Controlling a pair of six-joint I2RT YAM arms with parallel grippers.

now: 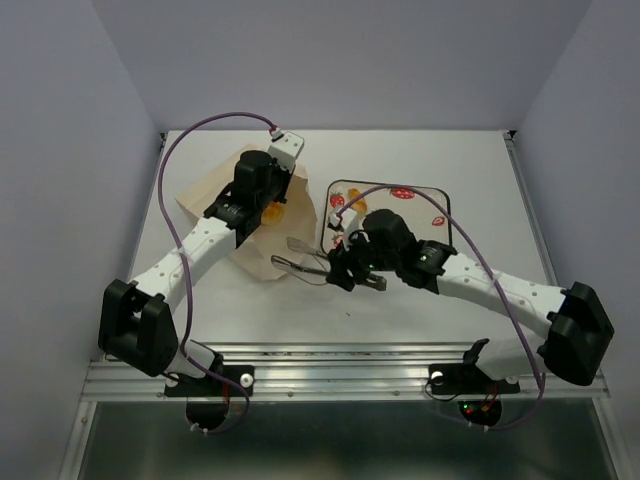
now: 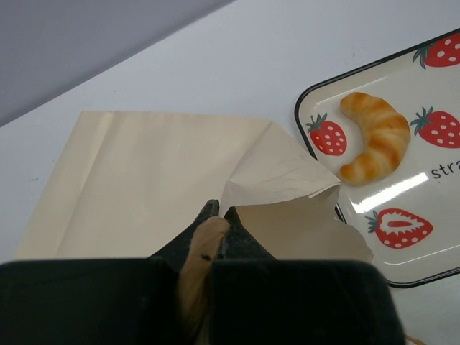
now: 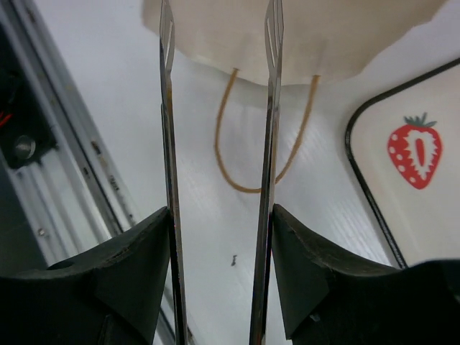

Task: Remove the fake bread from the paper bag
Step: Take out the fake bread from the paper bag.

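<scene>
Where the white desk spreads out ahead of the two arms, we see the paper bag lying flat on its left half. It is nearer the far edge than the near one, with its mouth turned toward the middle. Just beside that mouth, at the desk's middle, sits a strawberry-printed tray. Our left gripper is pinched tight on a tan strip at the bag's mouth, and the upper lip there is raised and crumpled. Our right gripper, at the middle toward the near edge, clasps a pair of metal tongs. Their blades are spread apart, with the tips at the edge of the bag's mouth. One piece of the fake bread, a curved croissant, lies on the tray. Another orange piece shows by the left wrist; we cannot tell whether it is inside the bag. A brown cord handle lies on the desk, and in the right wrist view it shows between the blades.
</scene>
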